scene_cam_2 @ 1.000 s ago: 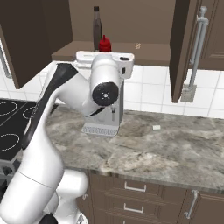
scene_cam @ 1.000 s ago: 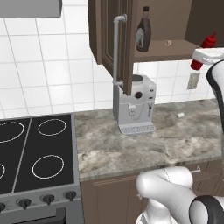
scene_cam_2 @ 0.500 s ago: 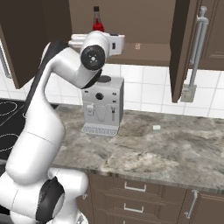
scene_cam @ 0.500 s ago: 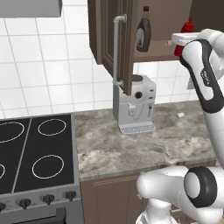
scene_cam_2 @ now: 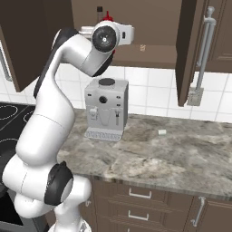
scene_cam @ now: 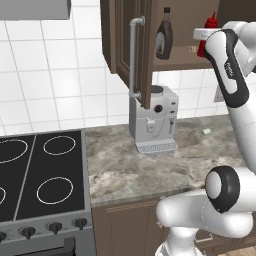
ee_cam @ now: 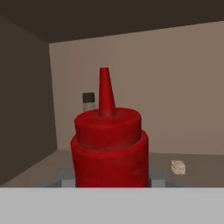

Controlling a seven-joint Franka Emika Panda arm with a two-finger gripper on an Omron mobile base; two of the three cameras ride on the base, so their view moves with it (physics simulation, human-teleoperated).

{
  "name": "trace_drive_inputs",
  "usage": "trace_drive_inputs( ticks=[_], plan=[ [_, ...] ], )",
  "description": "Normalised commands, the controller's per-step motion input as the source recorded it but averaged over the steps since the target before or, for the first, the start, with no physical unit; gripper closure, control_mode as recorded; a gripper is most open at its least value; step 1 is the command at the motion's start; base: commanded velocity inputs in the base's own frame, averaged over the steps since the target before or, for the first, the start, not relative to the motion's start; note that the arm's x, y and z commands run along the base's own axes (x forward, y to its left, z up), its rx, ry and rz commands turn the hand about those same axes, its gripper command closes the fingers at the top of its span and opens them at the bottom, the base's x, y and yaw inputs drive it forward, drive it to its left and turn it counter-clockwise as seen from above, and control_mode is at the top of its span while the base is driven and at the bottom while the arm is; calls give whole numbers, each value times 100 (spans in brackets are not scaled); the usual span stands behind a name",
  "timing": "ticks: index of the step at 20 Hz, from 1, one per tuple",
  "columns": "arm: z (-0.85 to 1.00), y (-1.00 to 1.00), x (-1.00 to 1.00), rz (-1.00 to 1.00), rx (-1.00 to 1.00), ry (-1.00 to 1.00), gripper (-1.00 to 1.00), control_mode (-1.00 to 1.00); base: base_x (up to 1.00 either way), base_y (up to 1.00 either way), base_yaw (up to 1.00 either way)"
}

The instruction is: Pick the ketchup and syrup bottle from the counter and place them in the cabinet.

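My gripper (ee_cam: 109, 179) is shut on the ketchup (ee_cam: 109, 146), a red squeeze bottle with a tapered nozzle, upright inside the open cabinet (scene_cam: 125, 40). In the left base view the ketchup (scene_cam: 210, 21) sits at the shelf's right part with the white hand (scene_cam: 204, 34) around it. The brown syrup bottle (scene_cam: 164, 40) stands on the same shelf (scene_cam: 180, 62), to the left of the ketchup; its cap (ee_cam: 89, 99) peeks out behind the ketchup. From the right, the wrist covers most of the ketchup (scene_cam_2: 108, 17). Whether the ketchup's base touches the shelf is hidden.
A grey coffee machine (scene_cam: 152, 120) stands on the counter (scene_cam: 125, 170) under the cabinet. The black stovetop (scene_cam: 40, 175) lies to the left. The open door's bar handle (scene_cam: 134, 55) juts forward. A small white bit (scene_cam_2: 161, 132) lies on the counter; a beige bit (ee_cam: 178, 166) lies on the shelf.
The arm has carried the ketchup up and to the left, from beside the cabinet's right edge into the shelf opening. The syrup bottle has stayed put.
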Motion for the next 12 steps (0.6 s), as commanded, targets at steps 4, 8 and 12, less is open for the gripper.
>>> trace_drive_inputs(
  ticks=[4, 8, 12],
  plan=[
    [-22, -1, 0, 0, -8, 0, 100, -100, 0, 0, 0],
    [-17, 0, 10, 1, -4, 0, 100, -100, 0, 0, 0],
    [-3, 0, 32, 0, 0, 0, 100, -100, 0, 0, 0]
  ],
)
